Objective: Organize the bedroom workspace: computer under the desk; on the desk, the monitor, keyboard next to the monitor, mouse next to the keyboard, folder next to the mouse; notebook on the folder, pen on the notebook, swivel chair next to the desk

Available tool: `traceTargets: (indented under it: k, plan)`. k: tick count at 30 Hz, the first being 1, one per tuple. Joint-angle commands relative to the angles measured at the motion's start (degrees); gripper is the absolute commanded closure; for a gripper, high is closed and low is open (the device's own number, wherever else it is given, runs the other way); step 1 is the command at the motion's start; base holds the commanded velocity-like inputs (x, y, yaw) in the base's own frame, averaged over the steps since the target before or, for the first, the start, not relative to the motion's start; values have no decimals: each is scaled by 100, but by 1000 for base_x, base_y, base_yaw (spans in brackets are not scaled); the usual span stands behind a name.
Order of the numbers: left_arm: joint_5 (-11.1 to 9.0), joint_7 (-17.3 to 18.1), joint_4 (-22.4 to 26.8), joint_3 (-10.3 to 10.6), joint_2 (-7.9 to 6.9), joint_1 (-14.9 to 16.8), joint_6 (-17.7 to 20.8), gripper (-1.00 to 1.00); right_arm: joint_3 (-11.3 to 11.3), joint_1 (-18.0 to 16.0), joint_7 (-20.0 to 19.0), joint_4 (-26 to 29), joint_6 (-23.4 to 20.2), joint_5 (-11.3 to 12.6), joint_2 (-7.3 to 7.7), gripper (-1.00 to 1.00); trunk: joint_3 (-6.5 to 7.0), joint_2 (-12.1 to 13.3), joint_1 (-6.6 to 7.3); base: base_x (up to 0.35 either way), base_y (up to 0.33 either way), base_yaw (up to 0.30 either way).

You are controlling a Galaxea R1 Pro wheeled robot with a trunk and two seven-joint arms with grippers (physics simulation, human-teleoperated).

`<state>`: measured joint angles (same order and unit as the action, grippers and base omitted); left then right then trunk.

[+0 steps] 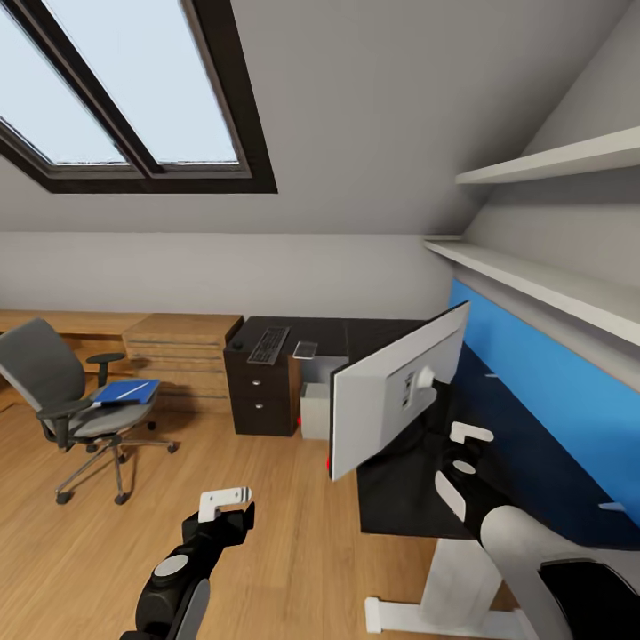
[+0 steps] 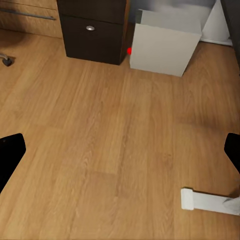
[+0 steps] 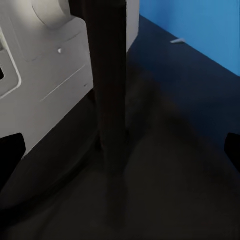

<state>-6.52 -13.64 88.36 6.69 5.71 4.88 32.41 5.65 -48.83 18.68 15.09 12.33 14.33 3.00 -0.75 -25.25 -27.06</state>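
Observation:
The monitor [image 1: 391, 396] stands on the black desk [image 1: 524, 453] with its pale grey back [image 3: 45, 65] toward me. My right gripper [image 1: 458, 462] is open just behind its black stem [image 3: 111, 90], which lies ahead between the fingers. My left gripper [image 1: 227, 507] hangs open over the wood floor. The keyboard [image 1: 268, 345] and the small black mouse [image 1: 237, 344] lie on the desk's far wing. The grey computer [image 1: 313, 411] stands under the desk, its red button [image 2: 129, 50] showing. The blue folder [image 1: 126, 391] lies on the swivel chair [image 1: 62, 391], the white pen [image 1: 133, 389] on it.
A small flat grey item [image 1: 305, 350] lies beside the keyboard. Dark drawers [image 2: 92, 32] stand left of the computer, a light wood chest [image 1: 182, 351] beyond them. The desk's white leg foot [image 2: 207, 201] juts onto the floor. Shelves [image 1: 542, 284] hang over the blue back panel [image 3: 200, 30].

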Motion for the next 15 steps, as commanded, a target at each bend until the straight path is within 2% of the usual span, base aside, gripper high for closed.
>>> traceTargets:
  k: [1,7,15]
  plan:
    - [-60,-51,6,7,0,4,20,-100,49,-4,21,-4,27,57,5,-100,-8,-8,-4,127,2,0]
    - [-62,-51,1,2,-6,4,19,-100,58,-4,20,-124,40,-131,8,-100,-8,-8,-4,225,0,0]
    - [-66,-51,3,-3,-8,4,19,-100,63,-4,21,-197,38,-200,19,-100,-8,-8,-4,48,0,0]
